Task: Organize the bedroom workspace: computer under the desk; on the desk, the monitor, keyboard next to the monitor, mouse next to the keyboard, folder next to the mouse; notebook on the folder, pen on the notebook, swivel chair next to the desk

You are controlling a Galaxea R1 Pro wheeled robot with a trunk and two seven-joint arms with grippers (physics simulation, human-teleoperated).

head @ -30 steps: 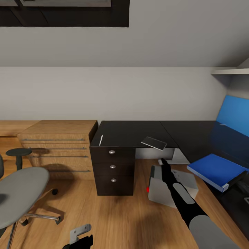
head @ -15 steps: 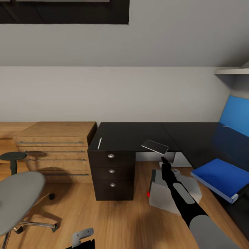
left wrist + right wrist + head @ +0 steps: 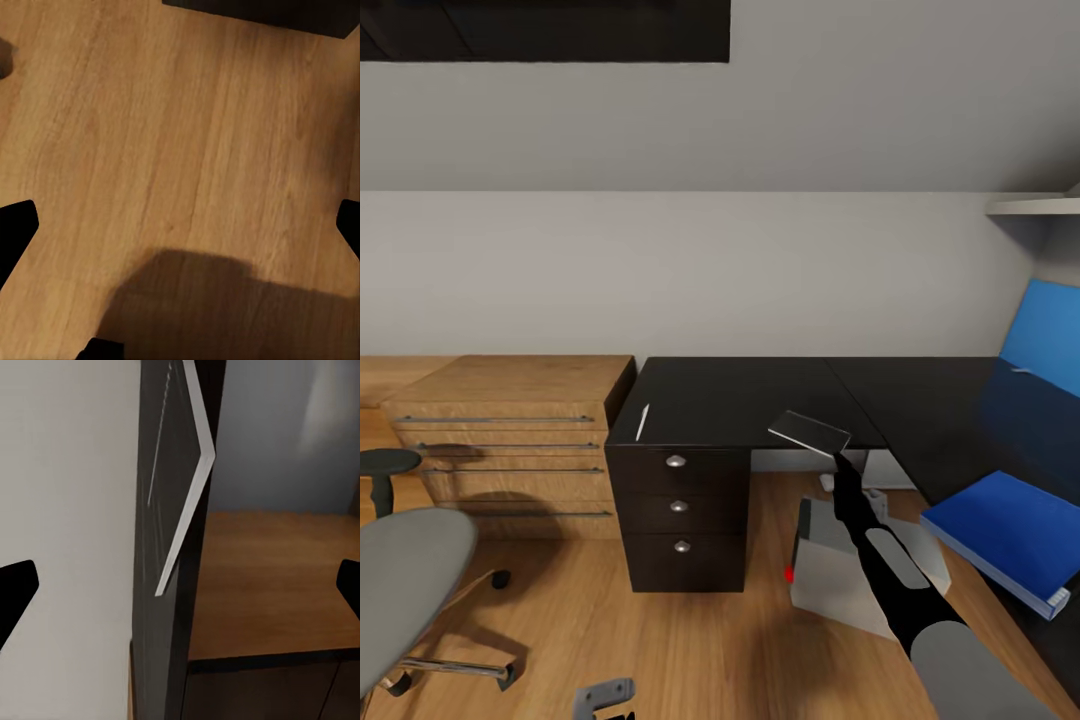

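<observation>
The head view looks down on the black-topped desk point(image 3: 920, 400), which runs along the wall and turns toward the robot's right, with its bright blue back panel point(image 3: 1045, 335) at the far right. The right arm reaches forward, and the right gripper point(image 3: 838, 462) sits just below a thin dark grey slab with a pale rim, the notebook point(image 3: 809, 431), which lies at the desk's front edge and overhangs it. In the right wrist view the notebook point(image 3: 176, 480) shows edge-on between the two dark fingertips point(image 3: 15, 589), which stand wide apart and touch nothing. The pen point(image 3: 642, 421), a thin white stick, lies on the desk above the dark three-drawer unit point(image 3: 678, 520). The blue folder point(image 3: 1005, 530) rests on the desk's near right part. The light grey computer point(image 3: 850, 570) stands on the wooden floor point(image 3: 690, 640) beside the drawer unit, partly behind the right arm. The swivel chair point(image 3: 405, 590) is at the lower left, well apart from the desk, in front of the light-wood drawer chest point(image 3: 510, 430). The left gripper point(image 3: 605, 697) hangs low over the floor; in its wrist view the fingertips point(image 3: 15, 225) are spread wide, holding nothing
</observation>
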